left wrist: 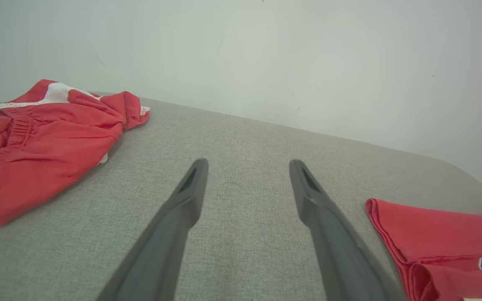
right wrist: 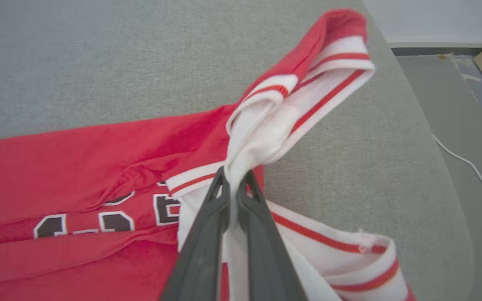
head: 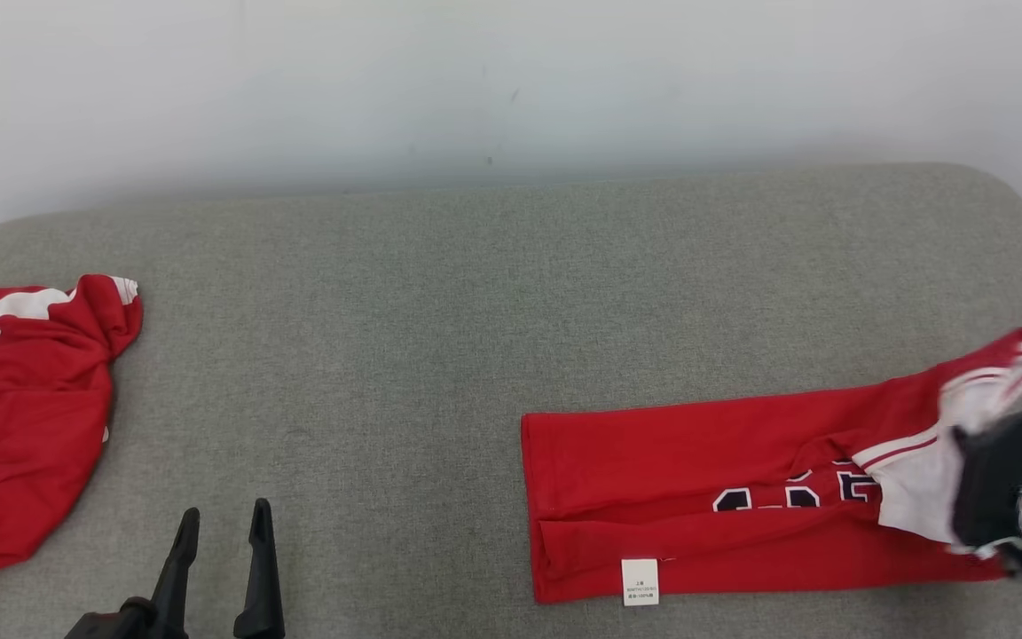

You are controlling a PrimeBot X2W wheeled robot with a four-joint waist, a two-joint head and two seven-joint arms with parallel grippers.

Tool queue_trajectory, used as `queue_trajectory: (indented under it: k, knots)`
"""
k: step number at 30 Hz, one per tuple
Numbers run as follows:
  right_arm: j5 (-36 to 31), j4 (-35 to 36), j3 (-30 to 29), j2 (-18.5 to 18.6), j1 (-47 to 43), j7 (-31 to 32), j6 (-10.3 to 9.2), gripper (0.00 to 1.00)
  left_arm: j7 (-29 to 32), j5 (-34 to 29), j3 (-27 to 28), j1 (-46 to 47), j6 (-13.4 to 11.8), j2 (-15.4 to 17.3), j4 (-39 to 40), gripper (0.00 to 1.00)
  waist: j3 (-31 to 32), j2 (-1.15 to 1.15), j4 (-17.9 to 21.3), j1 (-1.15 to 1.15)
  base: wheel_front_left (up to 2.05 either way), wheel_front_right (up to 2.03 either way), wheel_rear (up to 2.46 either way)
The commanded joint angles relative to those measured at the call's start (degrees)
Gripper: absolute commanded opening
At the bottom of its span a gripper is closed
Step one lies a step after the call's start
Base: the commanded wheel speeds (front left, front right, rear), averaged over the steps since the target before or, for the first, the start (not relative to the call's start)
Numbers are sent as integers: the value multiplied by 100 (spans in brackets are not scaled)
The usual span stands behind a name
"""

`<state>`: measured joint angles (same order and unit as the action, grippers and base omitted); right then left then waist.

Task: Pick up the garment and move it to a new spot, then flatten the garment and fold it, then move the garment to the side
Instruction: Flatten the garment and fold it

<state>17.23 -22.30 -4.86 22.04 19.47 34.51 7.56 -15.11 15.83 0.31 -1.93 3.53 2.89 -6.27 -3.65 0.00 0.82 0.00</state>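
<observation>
Left claw (head: 225, 510) is wide open, idle over the bare grey fabric worktop (head: 475, 293). Right claw (right wrist: 236, 173) is pinched tight on the white striped trim (right wrist: 266, 138) of the red lettered jersey (head: 697, 461), which lies folded long near the worktop's right edge. I'd lift the trim clear and fold it over slowly, with the layers aligned. A crumpled red-and-white garment (head: 23, 417) sits far left.

Left gripper (head: 224, 512): near left, fingers pointing away, spread wide, holding nothing. Right gripper (right wrist: 235, 173): right edge of the scene, fingers pinched together on the garment (right wrist: 78, 167) at its white trim; wrist blurred in the head view.
</observation>
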Motion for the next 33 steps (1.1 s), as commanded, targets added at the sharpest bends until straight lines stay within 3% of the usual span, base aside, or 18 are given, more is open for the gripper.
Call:
queue_trajectory:
  k: [1, 8, 17, 31, 33]
  knots:
    - [14, 99, 102, -64, -88, -2, -15, 0, -3, 4, -5, -13, -5, 0, 14, 100, 16, 0, -1, 0, 0, 0, 0]
    - [284, 793, 1310, -568, -246, 29, -15, 0, -3, -41, 74, -54, 35, 0, 14, 100, 60, 0, -61, 0, 0, 0, 0]
    - [554, 332, 2563, -1173, 156, -93, -15, 0, -3, 34, 75, -88, 96, 2, 24, 100, 79, 0, -312, 0, 0, 0, 0]
    - [707, -988, 3094, -1640, 873, -559, -16, 0, -3, 133, -74, -65, 27, 1, -35, 100, 74, 0, -591, 0, 0, 0, 0]
    - [787, -1119, 3141, -1689, 924, -626, -16, 60, -3, 135, -89, -63, 5, 1, -41, 100, 79, 0, -596, 0, 0, 0, 0]
